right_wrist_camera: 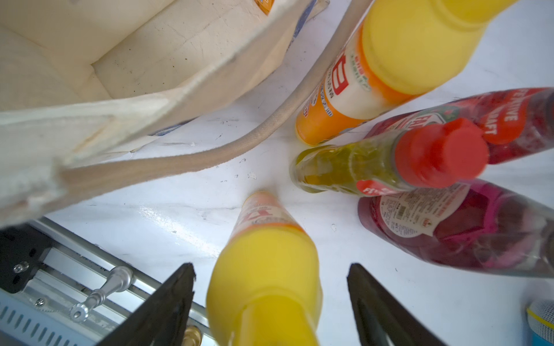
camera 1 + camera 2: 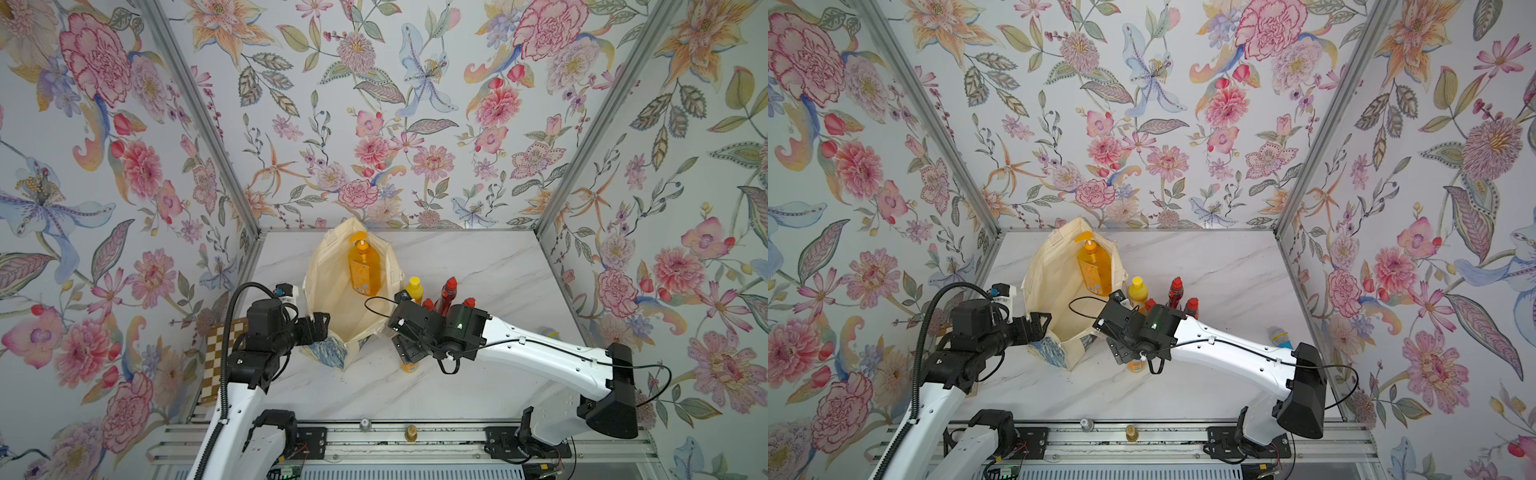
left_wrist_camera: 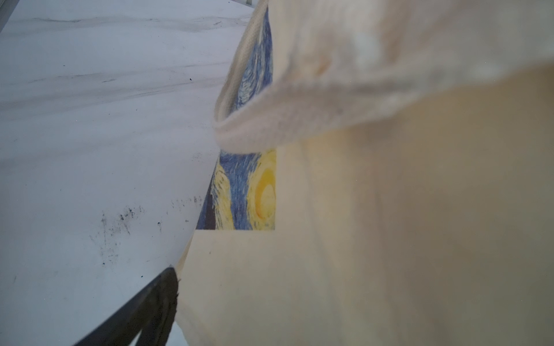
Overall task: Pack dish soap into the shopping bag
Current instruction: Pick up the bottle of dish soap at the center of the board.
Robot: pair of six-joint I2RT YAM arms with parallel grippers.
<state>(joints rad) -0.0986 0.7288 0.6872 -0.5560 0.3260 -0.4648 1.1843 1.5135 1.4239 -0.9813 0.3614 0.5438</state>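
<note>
**Top views.** In both top views the shopping bag [image 2: 316, 274] [image 2: 1034, 274] stood open at mid-frame on the marble table [image 2: 478, 266] [image 2: 1204, 266]. The amber pump bottle [image 2: 363, 270] [image 2: 1094, 270] was inside it, with its pump toward the top of the frame. Just right of the bag stood the far orange bottle [image 2: 414, 289] [image 2: 1137, 291], and the dark-red bottles [image 2: 449, 293] [image 2: 1175, 291] were beside that. The left gripper [image 2: 319, 325] [image 2: 1040, 325] sat at the bag's lower-left rim. The right gripper [image 2: 405, 355] [image 2: 1123, 353] pointed down over the near orange bottle [image 2: 409, 368] [image 2: 1136, 365], below the cluster, and its wrist hid its jaws. A checkerboard [image 2: 216, 357] lay at the left edge, and a blue microphone [image 2: 1281, 337] lay at the right.

**Left wrist view.** Cream canvas of the shopping bag [image 3: 389, 209] filled the right of the frame, and its blue print [image 3: 239, 194] showed at centre. One dark finger [image 3: 144, 308] lay at lower left, outside the cloth, and the other was hidden. The jaws were spread fully and clamped nothing.

**Right wrist view.** The right gripper [image 1: 271, 266] was released. Its fingers [image 1: 168, 299] stood either side of the yellow cap of the near orange bottle [image 1: 265, 287], with a gap on both sides. The far orange bottle [image 1: 359, 96] stood at upper right. The green bottle [image 1: 344, 167] and the dark-red bottles [image 1: 464, 230] stood at the right. The bag [image 1: 150, 60] occupied the upper left.
</note>
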